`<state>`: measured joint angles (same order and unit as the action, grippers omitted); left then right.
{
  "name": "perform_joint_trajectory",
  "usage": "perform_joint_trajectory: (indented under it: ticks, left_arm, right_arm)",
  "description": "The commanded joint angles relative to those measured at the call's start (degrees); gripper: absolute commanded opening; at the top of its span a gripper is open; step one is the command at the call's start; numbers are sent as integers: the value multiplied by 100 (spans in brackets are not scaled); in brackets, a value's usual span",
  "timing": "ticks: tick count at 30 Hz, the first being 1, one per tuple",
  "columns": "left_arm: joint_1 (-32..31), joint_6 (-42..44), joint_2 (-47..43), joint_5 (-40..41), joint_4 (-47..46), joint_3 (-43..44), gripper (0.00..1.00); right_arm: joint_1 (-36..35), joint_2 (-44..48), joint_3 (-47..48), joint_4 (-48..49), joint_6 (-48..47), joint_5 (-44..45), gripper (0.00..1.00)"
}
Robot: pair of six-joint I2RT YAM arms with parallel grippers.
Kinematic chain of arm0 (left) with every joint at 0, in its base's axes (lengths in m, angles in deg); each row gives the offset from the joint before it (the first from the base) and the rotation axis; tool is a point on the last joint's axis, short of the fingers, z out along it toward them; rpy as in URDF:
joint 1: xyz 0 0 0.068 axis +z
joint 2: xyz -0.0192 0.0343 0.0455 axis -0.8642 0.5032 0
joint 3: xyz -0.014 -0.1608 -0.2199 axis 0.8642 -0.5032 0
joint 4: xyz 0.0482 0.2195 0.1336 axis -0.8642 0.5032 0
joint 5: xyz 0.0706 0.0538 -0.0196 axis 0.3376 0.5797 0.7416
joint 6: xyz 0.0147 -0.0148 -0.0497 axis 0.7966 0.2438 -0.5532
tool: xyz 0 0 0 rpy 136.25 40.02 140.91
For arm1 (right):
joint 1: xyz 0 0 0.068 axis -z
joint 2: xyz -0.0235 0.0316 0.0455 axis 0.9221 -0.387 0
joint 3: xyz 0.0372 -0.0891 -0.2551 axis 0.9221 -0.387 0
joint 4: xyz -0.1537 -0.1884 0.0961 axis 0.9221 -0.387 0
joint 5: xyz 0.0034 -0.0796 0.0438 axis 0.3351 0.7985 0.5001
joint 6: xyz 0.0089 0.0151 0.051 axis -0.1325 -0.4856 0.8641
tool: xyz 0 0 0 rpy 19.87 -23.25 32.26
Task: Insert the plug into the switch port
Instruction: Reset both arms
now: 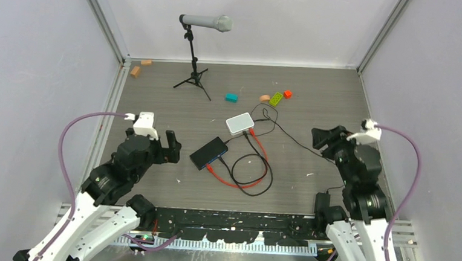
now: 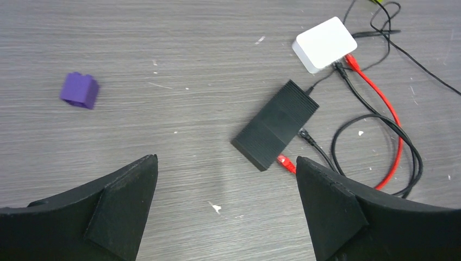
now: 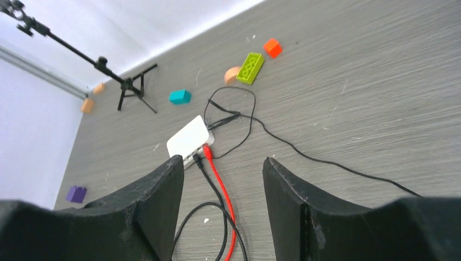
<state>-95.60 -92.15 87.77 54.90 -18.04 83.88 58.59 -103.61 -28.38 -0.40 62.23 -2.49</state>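
Observation:
The flat black switch (image 1: pixel 209 152) (image 2: pixel 276 123) lies mid-table. The red cable (image 1: pixel 262 152) (image 3: pixel 222 182) runs from the white box (image 1: pixel 240 124) (image 3: pixel 187 137) in a loop back to the switch. Its plug (image 2: pixel 285 162) (image 1: pixel 210 165) rests against the switch's near edge, tip hidden. The port itself cannot be made out. My left gripper (image 1: pixel 165 149) (image 2: pixel 225 163) hangs open just left of the switch, nothing between its fingers. Open and empty too, my right gripper (image 1: pixel 325 142) (image 3: pixel 223 162) is off to the right of the cables, above the table.
Black cables (image 1: pixel 256 175) loop beside the red one. A microphone stand (image 1: pixel 193 61) is at the back. A teal brick (image 1: pixel 231 97), a green brick (image 1: pixel 276 99) and an orange brick (image 1: pixel 287 93) lie behind the white box. A purple block (image 2: pixel 79 90) sits left.

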Motion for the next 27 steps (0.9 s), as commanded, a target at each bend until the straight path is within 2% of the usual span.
perform_joint_trajectory:
  ticks: [1, 12, 19, 23, 27]
  left_arm:
    - [30, 410, -364, 648, 553, 272, 100]
    - [28, 463, -575, 355, 459, 144, 100]
    - [28, 571, -393, -816, 400, 282, 100]
    - [28, 395, -345, -568, 570, 320, 100]
    - [22, 85, -527, -545, 344, 180, 100]
  right_arm:
    - [12, 814, -238, -391, 106, 808, 60]
    - [12, 1076, -267, -1003, -435, 1315, 60]
    - [14, 1038, -332, -1053, -457, 1454, 61]
    - [12, 955, -364, -1048, -454, 1460, 61]
    - [13, 957, -419, -1034, -404, 1361, 61]
